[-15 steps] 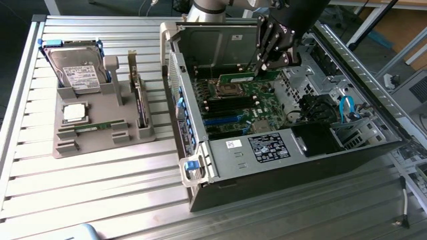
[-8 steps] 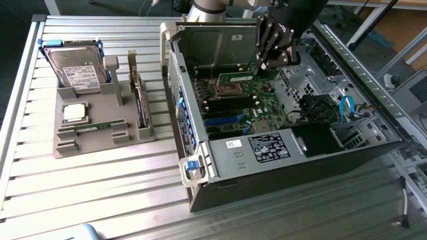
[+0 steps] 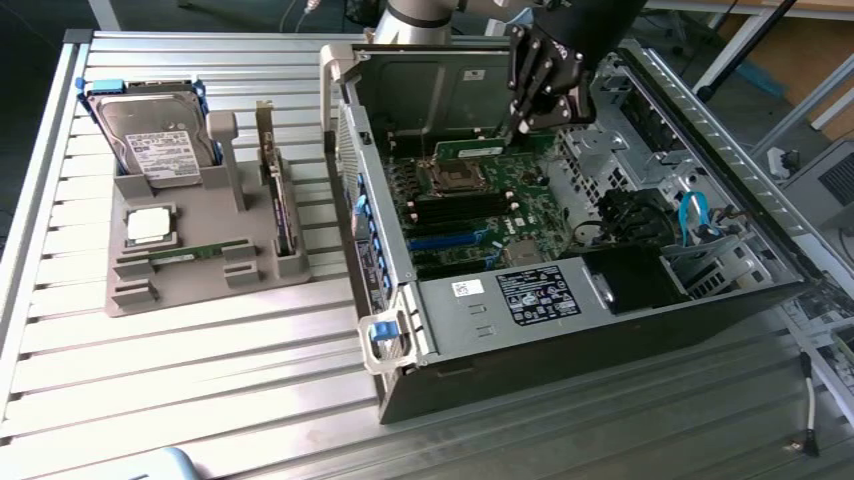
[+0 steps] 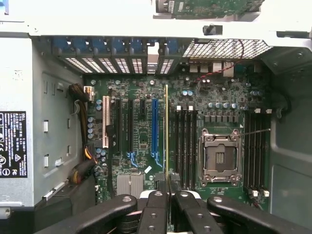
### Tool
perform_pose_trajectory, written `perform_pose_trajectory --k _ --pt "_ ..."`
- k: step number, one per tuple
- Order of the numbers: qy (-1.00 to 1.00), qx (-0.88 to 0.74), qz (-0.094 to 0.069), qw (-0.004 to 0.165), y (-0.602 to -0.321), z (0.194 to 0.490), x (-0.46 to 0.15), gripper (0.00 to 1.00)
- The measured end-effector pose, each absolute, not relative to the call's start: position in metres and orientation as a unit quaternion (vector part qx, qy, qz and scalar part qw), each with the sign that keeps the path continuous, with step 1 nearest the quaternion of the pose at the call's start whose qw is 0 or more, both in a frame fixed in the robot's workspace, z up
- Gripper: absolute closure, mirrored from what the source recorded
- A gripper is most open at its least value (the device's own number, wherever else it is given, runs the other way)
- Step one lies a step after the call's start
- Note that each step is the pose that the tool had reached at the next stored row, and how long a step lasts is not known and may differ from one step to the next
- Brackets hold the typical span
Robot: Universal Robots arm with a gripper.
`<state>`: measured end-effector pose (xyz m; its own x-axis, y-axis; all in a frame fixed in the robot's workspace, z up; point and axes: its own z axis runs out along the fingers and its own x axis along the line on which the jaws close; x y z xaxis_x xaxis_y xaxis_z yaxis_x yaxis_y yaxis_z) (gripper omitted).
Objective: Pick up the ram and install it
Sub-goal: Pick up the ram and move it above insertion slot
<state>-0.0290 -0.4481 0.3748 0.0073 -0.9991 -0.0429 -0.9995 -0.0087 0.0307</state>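
My gripper (image 4: 168,195) is shut on the ram (image 4: 166,131), a thin green stick seen edge-on between the black fingers (image 4: 155,207). It hangs over the motherboard (image 4: 141,141), roughly in line with the black memory slots (image 4: 185,141) beside the processor socket (image 4: 219,156). In the exterior view the gripper (image 3: 527,125) reaches into the open computer case (image 3: 561,300) from above, with the ram (image 3: 474,150) as a green strip under its fingertips. The ram does not touch a slot. A second, similar stick (image 3: 194,252) lies on the grey tray (image 3: 200,290).
On the grey tray at the exterior view's left stand a hard drive (image 3: 154,145), a silver processor chip (image 3: 150,225) and a dark expansion card (image 3: 278,200). Case walls, a drive cage (image 3: 641,275) and blue cables (image 3: 694,220) surround the motherboard. Another bank of memory slots (image 4: 256,146) lies beyond the socket.
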Motion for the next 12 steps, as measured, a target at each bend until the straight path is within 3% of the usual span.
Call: perform_pose_trajectory --k 12 --pt "0.704 -0.71 0.026 0.004 -0.434 0.374 -0.029 0.88"
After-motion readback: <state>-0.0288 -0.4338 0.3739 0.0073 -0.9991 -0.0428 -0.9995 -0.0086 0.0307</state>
